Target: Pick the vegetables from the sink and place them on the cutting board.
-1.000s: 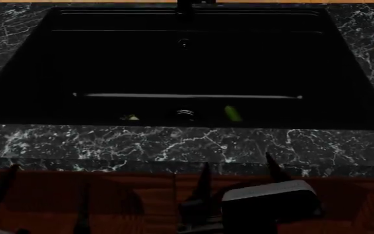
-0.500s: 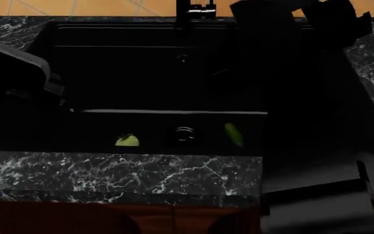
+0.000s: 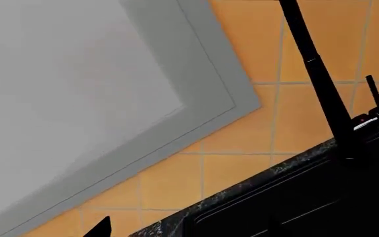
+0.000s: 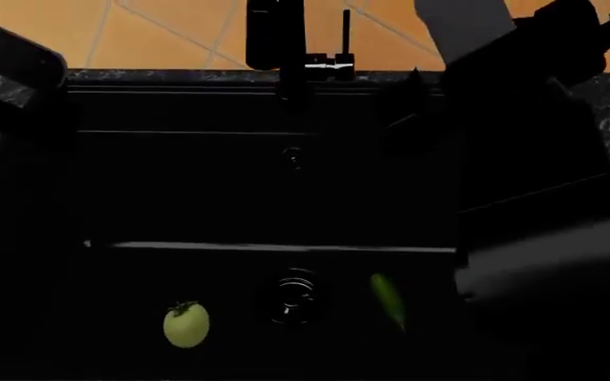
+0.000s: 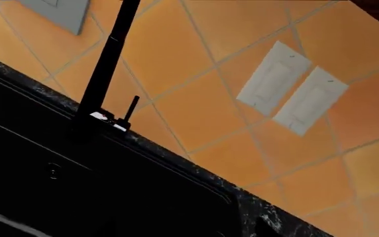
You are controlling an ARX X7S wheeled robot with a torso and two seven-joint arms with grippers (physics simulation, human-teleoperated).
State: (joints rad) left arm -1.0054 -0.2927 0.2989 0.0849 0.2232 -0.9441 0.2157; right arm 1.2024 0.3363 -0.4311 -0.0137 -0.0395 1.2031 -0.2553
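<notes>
Neither pincer's jaws are showing clearly, so their spread cannot be told; the tomato [image 4: 187, 325] and cucumber [image 4: 387, 300] are lying untouched on the sink [image 4: 178, 190] floor.

Head cam: steep look down, close over the sink [image 4: 178, 182], facing the tiled wall [image 4: 167, 36]. Both wrist cams are tilted, aimed at that wall from near the sink's back rim. All three share the faucet [image 4: 276, 36] [image 3: 321, 84] [image 5: 107, 64].

Black blocky right arm [image 4: 538, 119], grey panel (upper end), matte casing
</notes>
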